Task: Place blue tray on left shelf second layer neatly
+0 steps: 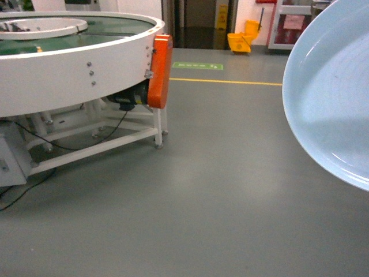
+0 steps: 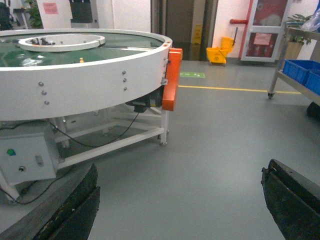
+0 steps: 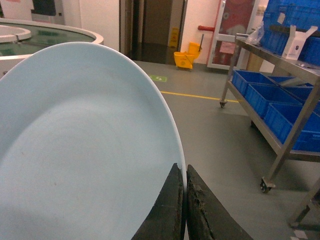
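Observation:
The pale blue tray [image 1: 331,98] fills the right edge of the head view, held up on edge above the floor. In the right wrist view the blue tray [image 3: 75,150] covers the left half, and my right gripper [image 3: 184,172] is shut on its rim, one finger on each face. My left gripper [image 2: 180,200] is open over bare grey floor, holding nothing. A steel shelf [image 3: 285,135] on castors, with dark blue crates on its tiers, stands to the right in the right wrist view; whether it is the left shelf I cannot tell.
A big round white conveyor table [image 1: 75,57] with an orange side box [image 1: 160,69] stands at the left on a white frame. A yellow mop bucket [image 1: 243,40] sits by the far doorway. A yellow floor line [image 1: 225,82] crosses ahead. Grey floor lies between.

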You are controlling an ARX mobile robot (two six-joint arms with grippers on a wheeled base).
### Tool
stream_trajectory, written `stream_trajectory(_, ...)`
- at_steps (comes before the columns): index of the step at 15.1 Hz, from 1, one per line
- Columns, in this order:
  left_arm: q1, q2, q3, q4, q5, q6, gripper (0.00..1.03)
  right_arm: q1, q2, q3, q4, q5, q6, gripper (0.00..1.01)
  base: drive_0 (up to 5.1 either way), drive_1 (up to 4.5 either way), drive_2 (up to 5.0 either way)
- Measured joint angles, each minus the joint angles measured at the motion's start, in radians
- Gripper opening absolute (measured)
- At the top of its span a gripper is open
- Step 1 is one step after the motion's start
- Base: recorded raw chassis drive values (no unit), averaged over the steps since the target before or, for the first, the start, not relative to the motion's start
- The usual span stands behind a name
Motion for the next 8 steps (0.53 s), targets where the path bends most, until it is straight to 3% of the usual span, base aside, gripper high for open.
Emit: stream_trajectory(8, 0.0, 0.0, 0.0, -0.003, 0.001, 0.0, 0.98, 0.0, 0.0, 0.0, 0.002, 0.0, 0.0, 0.02, -1.5, 2.59, -5.7)
